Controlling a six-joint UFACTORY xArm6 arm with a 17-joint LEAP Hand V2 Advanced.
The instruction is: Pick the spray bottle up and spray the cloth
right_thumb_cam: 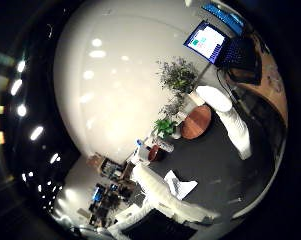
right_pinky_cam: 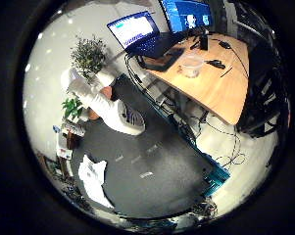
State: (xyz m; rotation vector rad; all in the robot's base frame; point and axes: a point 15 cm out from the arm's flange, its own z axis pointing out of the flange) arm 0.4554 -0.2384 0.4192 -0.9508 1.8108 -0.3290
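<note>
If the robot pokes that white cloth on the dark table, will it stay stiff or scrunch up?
It would probably scrunch: the cloth already lies crumpled in folds, so it looks floppy. It also looks thin and light, so a push would likely bunch it or drag it across the dark table, not roll it.

We observe a white cloth (right_pinky_cam: 94, 178) on the dark grey mat (right_pinky_cam: 152, 166), a light wooden desk (right_pinky_cam: 220, 83), and green plants (right_pinky_cam: 89, 55).
</note>
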